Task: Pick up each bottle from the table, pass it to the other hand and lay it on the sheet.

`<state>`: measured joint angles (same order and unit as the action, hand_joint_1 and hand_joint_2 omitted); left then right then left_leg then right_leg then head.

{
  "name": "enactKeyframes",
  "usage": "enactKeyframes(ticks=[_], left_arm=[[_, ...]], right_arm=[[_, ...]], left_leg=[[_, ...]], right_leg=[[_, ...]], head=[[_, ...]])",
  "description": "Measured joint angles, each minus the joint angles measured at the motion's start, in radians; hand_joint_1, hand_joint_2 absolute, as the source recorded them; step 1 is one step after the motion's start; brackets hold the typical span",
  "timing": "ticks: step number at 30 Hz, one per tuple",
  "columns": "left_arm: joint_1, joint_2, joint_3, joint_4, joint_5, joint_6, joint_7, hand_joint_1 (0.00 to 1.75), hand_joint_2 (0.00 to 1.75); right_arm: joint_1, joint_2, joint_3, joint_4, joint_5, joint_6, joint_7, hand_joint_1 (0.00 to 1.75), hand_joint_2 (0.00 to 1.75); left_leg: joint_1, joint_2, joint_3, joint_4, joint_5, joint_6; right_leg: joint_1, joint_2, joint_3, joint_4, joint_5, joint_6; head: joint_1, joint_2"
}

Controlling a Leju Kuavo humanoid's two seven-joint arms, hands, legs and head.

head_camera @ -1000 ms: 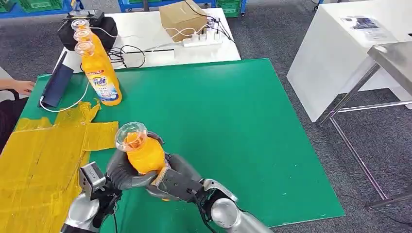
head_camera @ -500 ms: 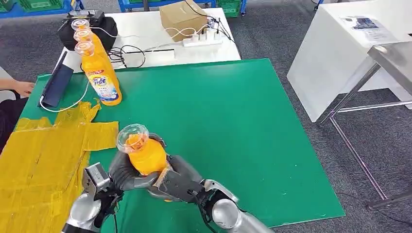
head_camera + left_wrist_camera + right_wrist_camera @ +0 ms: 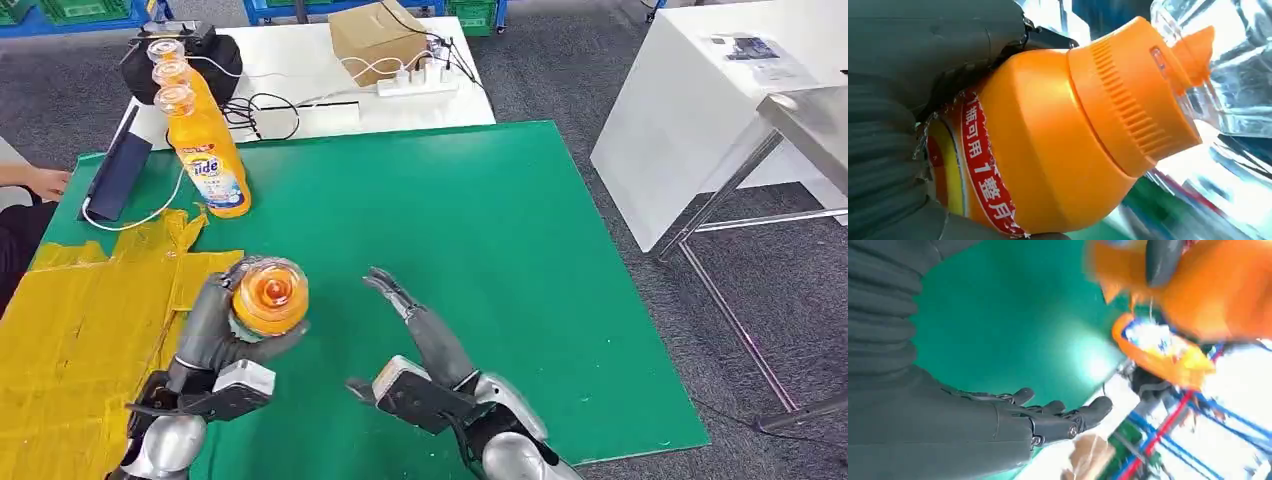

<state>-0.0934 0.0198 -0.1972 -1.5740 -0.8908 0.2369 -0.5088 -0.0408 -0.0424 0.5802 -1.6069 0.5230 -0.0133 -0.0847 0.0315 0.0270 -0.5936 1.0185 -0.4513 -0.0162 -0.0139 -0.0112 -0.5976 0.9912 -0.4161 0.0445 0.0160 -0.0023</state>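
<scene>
Now the left robot hand (image 3: 215, 335) is grasping the orange plastic detergent bottle (image 3: 268, 297); the right robot hand (image 3: 420, 335) is hanging released. Tilting carelessly risks dropping it short of the yellow sheet (image 3: 80, 320).

The head view looks forward and down from high on the robot at the big green mat-covered table (image 3: 480, 250), taking in all of it plus the white desk beyond and grey carpet off to the side. The left wrist view sits right up against the orange plastic detergent bottle with a clear cap (image 3: 1073, 135), way closer than the head view, which sees that same bottle (image 3: 268, 297) cap-on from above near the green table's near-left part. The right wrist view is turned, looking along the right hand (image 3: 1048, 415) out over the green table toward its far side; it shares the green surface and a blurry bit of that orange bottle with the head view.
</scene>
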Motion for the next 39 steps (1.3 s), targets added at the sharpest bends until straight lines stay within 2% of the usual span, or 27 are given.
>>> enactKeyframes(ticks=[2, 4, 7, 11, 14, 17, 20, 27, 32, 36, 37, 39], left_arm=[[0.024, 0.025, 0.031, -0.003, -0.169, 0.131, 0.053, 1.75, 1.75], [0.063, 0.050, 0.074, -0.003, -0.243, 0.212, 0.056, 1.75, 1.75], [0.106, 0.079, 0.139, 0.006, -0.329, 0.288, 0.049, 1.75, 1.75], [0.114, 0.105, 0.172, 0.029, -0.468, 0.316, 0.108, 1.75, 1.75], [0.112, 0.113, 0.162, 0.043, -0.602, 0.297, 0.192, 1.75, 1.75], [0.101, 0.123, 0.116, 0.057, -0.663, 0.254, 0.303, 1.75, 1.75], [0.080, 0.155, 0.053, 0.092, -0.671, 0.232, 0.378, 1.75, 1.75], [0.032, 0.222, 0.003, 0.215, -0.671, 0.140, 0.379, 1.75, 1.75], [0.005, 0.243, -0.010, 0.277, -0.672, 0.127, 0.378, 1.75, 1.75], [-0.017, 0.257, -0.025, 0.317, -0.672, 0.062, 0.389, 1.75, 1.75], [-0.028, 0.261, -0.028, 0.338, -0.671, 0.044, 0.394, 0.05, 1.75], [-0.056, 0.272, -0.032, 0.387, -0.663, 0.017, 0.400, 0.00, 1.75]], right_arm=[[0.009, -0.014, -0.025, -0.043, -0.025, 0.014, -0.027, 0.00, 0.00], [0.002, -0.016, -0.040, -0.070, -0.051, 0.019, -0.037, 0.00, 0.00], [-0.028, -0.002, -0.045, -0.079, -0.090, 0.023, -0.024, 0.00, 0.00], [-0.066, 0.016, -0.045, -0.079, -0.105, 0.016, -0.005, 0.00, 0.00], [-0.027, -0.009, -0.060, -0.118, -0.126, -0.011, -0.017, 0.00, 0.00], [0.068, -0.060, -0.110, -0.190, -0.143, -0.010, -0.074, 0.00, 0.00], [0.146, -0.085, -0.159, -0.234, -0.136, 0.006, -0.112, 0.00, 0.00], [0.178, -0.095, -0.199, -0.246, -0.129, 0.024, -0.125, 0.00, 0.00], [0.178, -0.095, -0.204, -0.246, -0.128, 0.030, -0.125, 0.00, 0.00], [0.179, -0.095, -0.206, -0.246, -0.122, 0.030, -0.122, 0.00, 0.00], [0.179, -0.094, -0.206, -0.246, -0.121, 0.030, -0.120, 0.00, 0.00], [0.179, -0.094, -0.207, -0.246, -0.116, 0.030, -0.118, 0.00, 0.00]], left_leg=[[0.000, 0.003, 0.000, 0.000, 0.000, 0.000], [0.000, 0.005, 0.001, 0.000, 0.000, 0.000], [0.000, 0.004, 0.000, 0.000, 0.000, 0.000], [0.000, 0.003, 0.000, 0.000, 0.001, 0.000], [-0.001, 0.001, 0.001, 0.000, 0.001, 0.000], [-0.001, -0.002, -0.001, 0.000, 0.001, 0.001], [-0.001, -0.001, -0.002, 0.000, 0.000, 0.000], [0.000, 0.002, -0.001, 0.000, 0.001, -0.001], [0.000, 0.002, -0.001, 0.000, 0.002, 0.000], [-0.001, 0.002, -0.002, 0.000, 0.002, 0.000], [0.000, 0.002, -0.002, 0.000, 0.002, 0.000], [0.000, 0.002, -0.002, 0.000, 0.002, 0.000]], right_leg=[[0.000, 0.001, 0.000, 0.000, 0.000, 0.000], [0.000, 0.003, -0.001, 0.000, 0.000, 0.000], [0.000, 0.003, -0.002, 0.000, 0.000, 0.000], [0.000, 0.002, -0.001, 0.000, 0.000, 0.000], [0.000, 0.000, -0.001, 0.000, 0.000, 0.000], [-0.001, -0.002, -0.001, -0.001, 0.000, 0.000], [-0.001, -0.002, -0.001, -0.001, 0.000, 0.000], [0.000, 0.000, -0.003, -0.001, 0.000, 0.000], [0.000, 0.000, -0.003, 0.000, 0.000, 0.000], [0.000, 0.000, -0.003, 0.000, 0.000, 0.000], [0.000, 0.000, -0.003, 0.000, 0.000, 0.000], [0.000, 0.000, -0.003, 0.000, 0.000, 0.000]], head=[[0.000, 0.000], [0.000, 0.000], [0.000, 0.000], [0.000, 0.000], [0.000, 0.000], [0.000, 0.000], [0.000, 0.000], [0.000, 0.000], [0.000, 0.000], [0.000, 0.000], [0.000, 0.000], [0.000, 0.000]])
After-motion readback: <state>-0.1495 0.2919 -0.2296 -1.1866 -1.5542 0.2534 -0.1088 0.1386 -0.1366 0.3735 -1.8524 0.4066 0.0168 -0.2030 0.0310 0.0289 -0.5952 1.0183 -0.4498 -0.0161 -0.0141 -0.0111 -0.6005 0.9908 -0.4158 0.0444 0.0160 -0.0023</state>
